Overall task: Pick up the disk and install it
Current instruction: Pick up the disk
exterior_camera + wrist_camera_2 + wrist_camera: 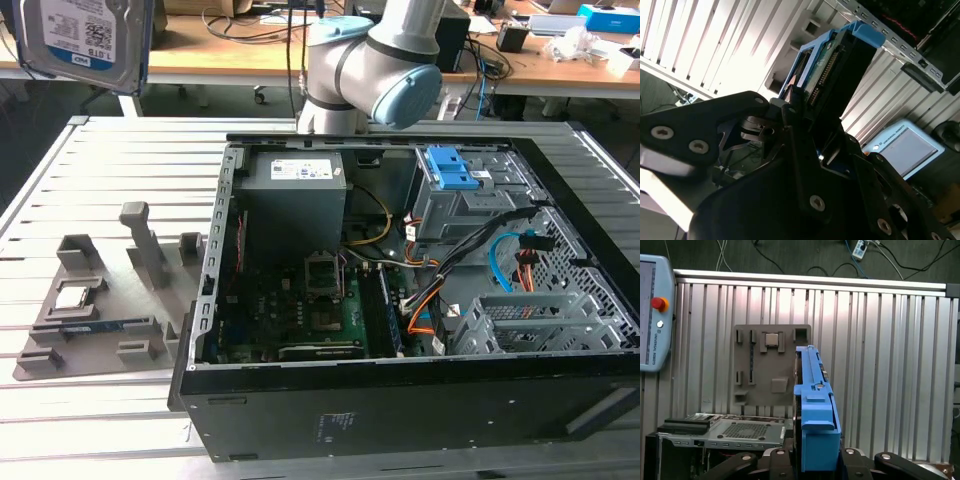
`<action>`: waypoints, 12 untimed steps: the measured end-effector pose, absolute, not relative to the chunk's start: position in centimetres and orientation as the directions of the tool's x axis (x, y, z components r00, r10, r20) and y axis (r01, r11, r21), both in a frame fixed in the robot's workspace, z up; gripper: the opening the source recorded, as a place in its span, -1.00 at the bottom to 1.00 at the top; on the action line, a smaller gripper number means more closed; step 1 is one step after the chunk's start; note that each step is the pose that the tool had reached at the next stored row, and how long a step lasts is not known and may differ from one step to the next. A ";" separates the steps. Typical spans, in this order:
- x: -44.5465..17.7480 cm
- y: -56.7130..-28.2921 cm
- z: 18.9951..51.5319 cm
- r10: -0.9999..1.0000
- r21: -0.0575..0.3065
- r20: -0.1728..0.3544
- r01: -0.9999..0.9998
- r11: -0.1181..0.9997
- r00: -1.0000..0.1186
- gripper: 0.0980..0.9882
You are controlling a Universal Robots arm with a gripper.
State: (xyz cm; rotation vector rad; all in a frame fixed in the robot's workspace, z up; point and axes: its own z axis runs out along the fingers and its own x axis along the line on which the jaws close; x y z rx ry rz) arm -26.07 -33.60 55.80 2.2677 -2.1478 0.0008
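Observation:
The disk point(85, 35), silver with a white-and-blue label and a blue carrier, hangs high above the table at the exterior view's far left. In the first wrist view the disk point(815, 410) stands edge-on with its blue carrier toward the camera. My gripper point(817, 457) is shut on its upper end. In the second wrist view the black fingers point(800, 150) clamp the disk point(840, 65) from both sides. The grey fixture point(772, 365) lies on the table far below it.
An open computer case point(400, 300) lies on the slatted table, with a grey bay and its blue latch point(450, 170) at the back and a metal cage point(530, 320) in front. The grey fixture point(90, 320) holds a small square chip point(72, 296). A teach pendant point(655, 315) lies by the table's edge.

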 end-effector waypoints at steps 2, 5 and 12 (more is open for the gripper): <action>-24.8 -33.6 55.8 -0.998 0.013 0.013 -0.998 -0.054 0.054 -0.40; -22.9 -33.6 55.8 -0.998 0.013 0.013 -0.998 -0.054 0.054 -0.40; -18.5 -33.6 55.8 -0.998 0.013 0.013 -0.998 -0.054 0.054 -0.40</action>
